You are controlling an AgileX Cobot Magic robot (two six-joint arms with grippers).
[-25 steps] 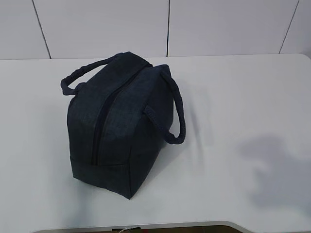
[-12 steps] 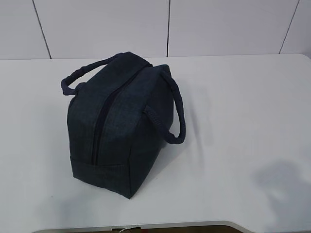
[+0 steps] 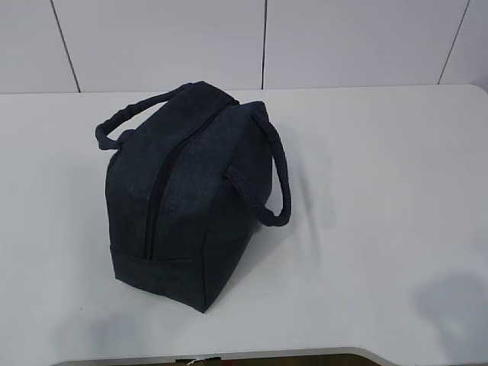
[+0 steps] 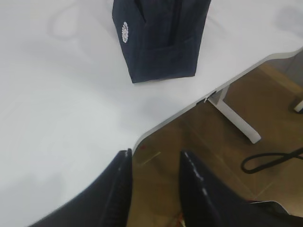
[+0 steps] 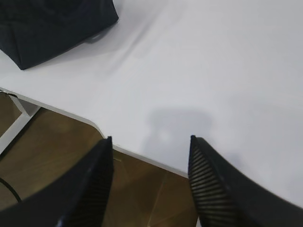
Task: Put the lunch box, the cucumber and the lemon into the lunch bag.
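The dark navy lunch bag (image 3: 187, 194) stands on the white table (image 3: 381, 191), left of centre, its zipper shut and both handles hanging at its sides. It also shows in the left wrist view (image 4: 158, 38), with its round white logo (image 4: 125, 32), and in the right wrist view (image 5: 47, 26). The lunch box, cucumber and lemon are not in view. My left gripper (image 4: 154, 158) is open and empty over the table's front edge. My right gripper (image 5: 150, 142) is open and empty over the front edge, right of the bag. Neither gripper shows in the exterior view.
A white wall (image 3: 267, 42) stands behind the table. Below the front edge are brown floor (image 4: 213, 142), a white table leg (image 4: 234, 118) and a black cable (image 4: 272, 158). The right arm's shadow (image 3: 457, 305) lies on the table's right front corner.
The shadow at the table's right front has shrunk and slid toward the near right corner. The bag has not moved.
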